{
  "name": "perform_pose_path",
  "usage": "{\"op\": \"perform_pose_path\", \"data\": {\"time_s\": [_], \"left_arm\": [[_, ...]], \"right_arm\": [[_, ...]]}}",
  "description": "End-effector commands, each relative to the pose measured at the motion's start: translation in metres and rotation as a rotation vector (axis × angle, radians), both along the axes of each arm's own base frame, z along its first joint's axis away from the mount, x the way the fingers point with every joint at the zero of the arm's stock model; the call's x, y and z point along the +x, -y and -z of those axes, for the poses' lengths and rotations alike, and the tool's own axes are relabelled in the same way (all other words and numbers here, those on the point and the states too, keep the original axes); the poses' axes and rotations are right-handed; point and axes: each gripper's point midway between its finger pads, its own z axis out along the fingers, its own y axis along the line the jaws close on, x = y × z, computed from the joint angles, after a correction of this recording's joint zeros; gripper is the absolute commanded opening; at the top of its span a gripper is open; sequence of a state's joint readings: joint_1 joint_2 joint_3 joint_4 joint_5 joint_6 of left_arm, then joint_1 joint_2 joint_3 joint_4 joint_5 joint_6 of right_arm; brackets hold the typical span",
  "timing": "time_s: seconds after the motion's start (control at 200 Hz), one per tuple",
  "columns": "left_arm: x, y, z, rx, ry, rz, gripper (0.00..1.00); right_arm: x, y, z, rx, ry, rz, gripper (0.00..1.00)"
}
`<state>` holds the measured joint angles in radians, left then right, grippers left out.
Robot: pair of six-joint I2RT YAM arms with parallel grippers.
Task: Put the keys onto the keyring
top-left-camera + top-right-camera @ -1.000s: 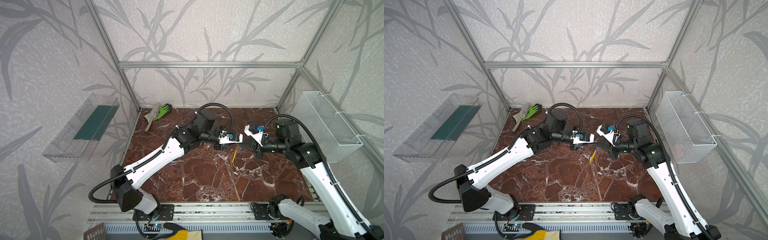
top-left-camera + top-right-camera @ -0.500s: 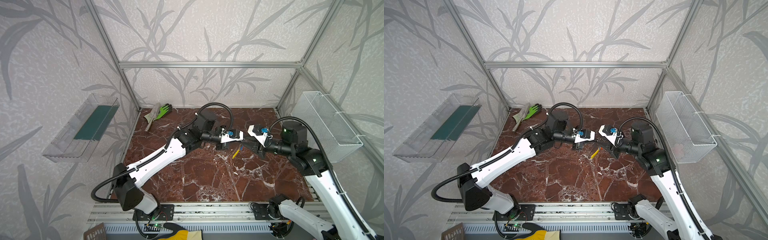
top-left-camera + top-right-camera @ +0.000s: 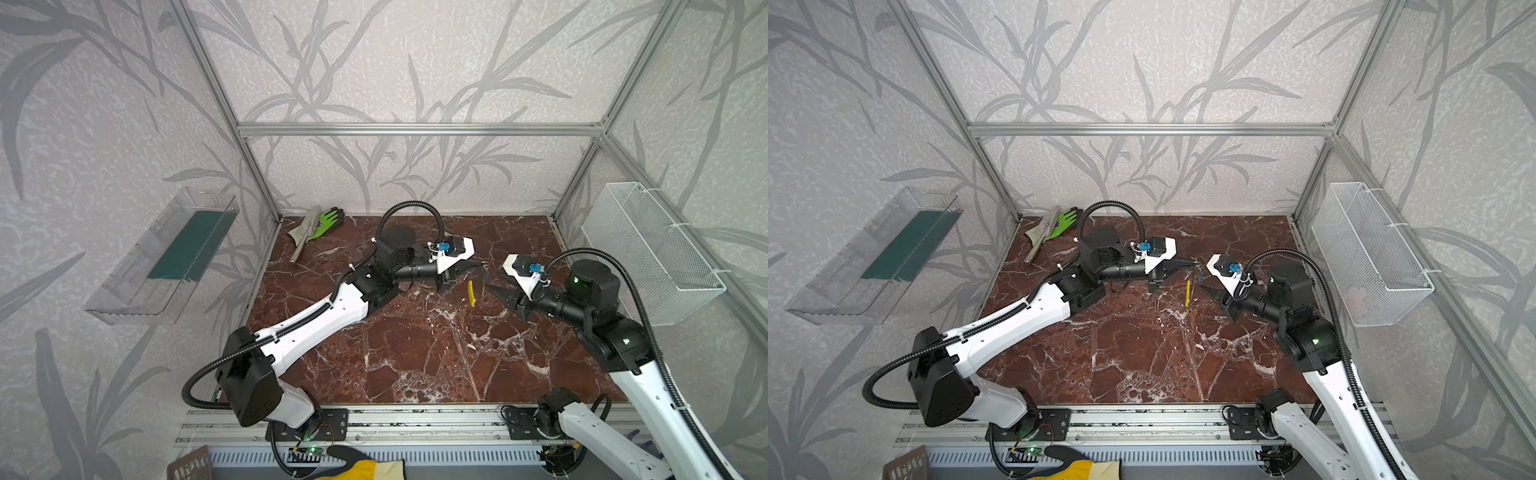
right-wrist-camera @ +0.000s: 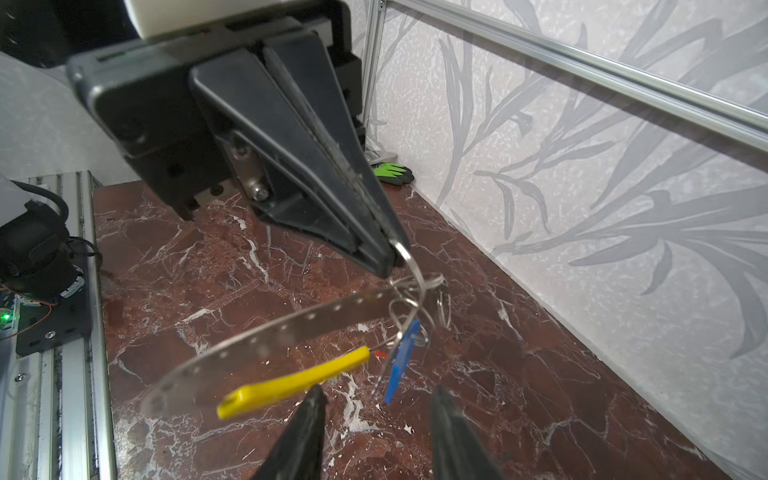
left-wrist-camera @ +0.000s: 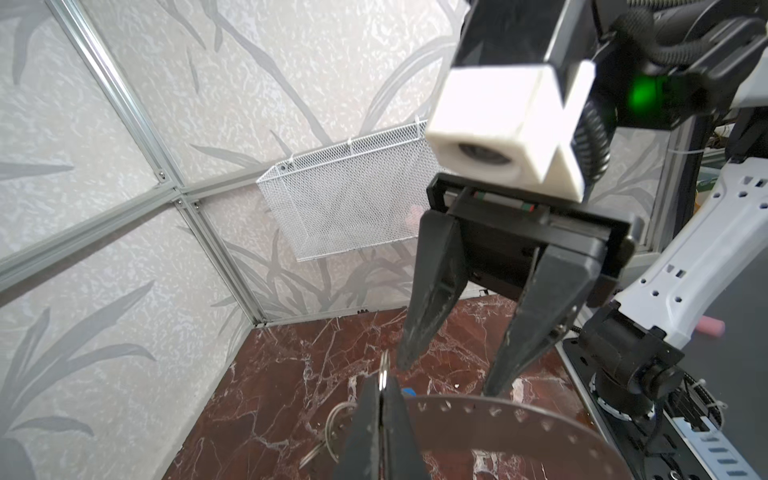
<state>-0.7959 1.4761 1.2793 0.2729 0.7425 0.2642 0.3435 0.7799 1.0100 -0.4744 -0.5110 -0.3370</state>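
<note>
No text, label, brand, number or sign can be read in any view. The keyring (image 4: pixel 266 337) shows only a row of small holes; any print on the arm housings (image 3: pixel 316 320) is too blurred to tell.

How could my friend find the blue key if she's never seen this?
Find the red marble table and look just above its middle. There the grey keyring dangles from a wire ring pinched in the left claw. The blue key hangs there too: the only blue piece, beside the yellow strip.
</note>
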Motion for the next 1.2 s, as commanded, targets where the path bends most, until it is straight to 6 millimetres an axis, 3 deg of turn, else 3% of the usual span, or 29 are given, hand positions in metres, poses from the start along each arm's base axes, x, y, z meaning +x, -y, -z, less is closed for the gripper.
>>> {"op": "perform_pose_path", "data": {"time_s": [0.0,0.34,0.68,0.76,0.915,1.1,1.195], "left_arm": [[-0.009,-0.009,-0.029,-0.094,0.027,0.011,0.00],[-0.014,-0.011,-0.035,-0.124,0.021,0.026,0.00],[-0.009,-0.008,-0.034,-0.148,0.005,0.020,0.00],[-0.007,-0.007,-0.035,-0.157,0.002,0.016,0.00],[-0.004,-0.004,-0.033,-0.160,0.000,0.012,0.00],[-0.003,-0.003,-0.032,-0.161,-0.004,0.018,0.00],[-0.001,-0.002,-0.031,-0.159,-0.006,0.017,0.00]], "right_arm": [[0.005,-0.005,-0.012,0.067,0.023,-0.004,0.42],[0.015,-0.013,-0.019,0.115,0.033,-0.018,0.39],[0.020,-0.016,-0.019,0.127,0.042,-0.024,0.23],[0.020,-0.017,-0.018,0.129,0.036,-0.029,0.24],[0.020,-0.017,-0.021,0.139,0.048,-0.028,0.37],[0.023,-0.017,-0.024,0.139,0.063,-0.023,0.35],[0.024,-0.015,-0.026,0.134,0.078,-0.011,0.28]]}}
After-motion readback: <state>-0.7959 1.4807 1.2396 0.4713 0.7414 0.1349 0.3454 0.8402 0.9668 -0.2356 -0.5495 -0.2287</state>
